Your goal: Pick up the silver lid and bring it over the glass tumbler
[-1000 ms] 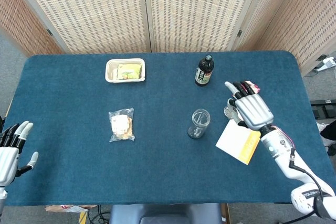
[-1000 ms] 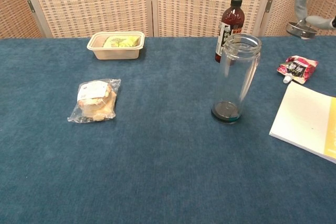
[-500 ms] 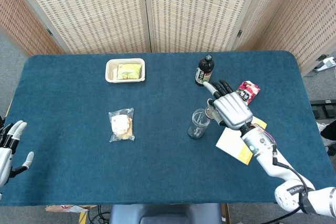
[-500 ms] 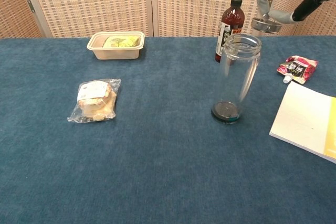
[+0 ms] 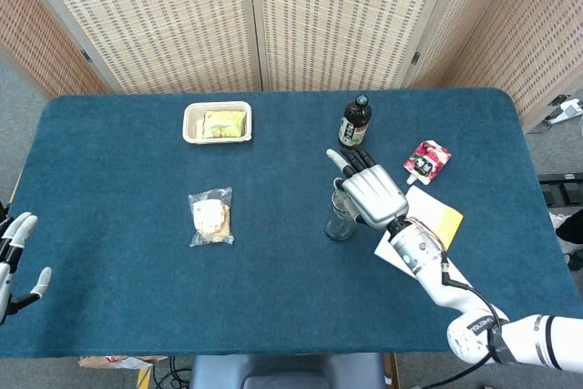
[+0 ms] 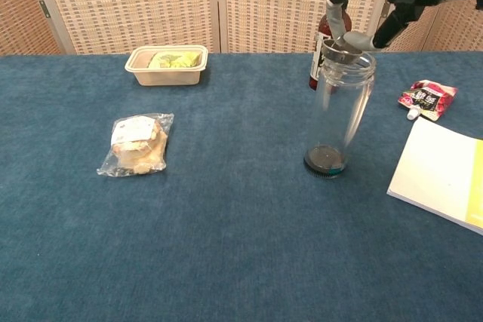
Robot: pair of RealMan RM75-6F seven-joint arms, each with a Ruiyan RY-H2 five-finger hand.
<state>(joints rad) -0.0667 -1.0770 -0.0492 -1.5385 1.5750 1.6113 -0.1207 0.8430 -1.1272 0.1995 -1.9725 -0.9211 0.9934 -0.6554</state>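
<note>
My chest view shows the silver lid (image 6: 342, 49), pinched under the right robot hand (image 5: 370, 192) at the glass tumbler (image 6: 341, 111) mouth. Left robot hand (image 5: 16, 257) idle, fingers apart.

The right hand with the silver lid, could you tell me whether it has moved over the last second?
Yes. The right hand has carried the silver lid leftward, from above the notebook to over the glass tumbler.

left hand (image 5: 13, 257) cut by frame edge, notebook (image 6: 441, 175) cropped
</note>
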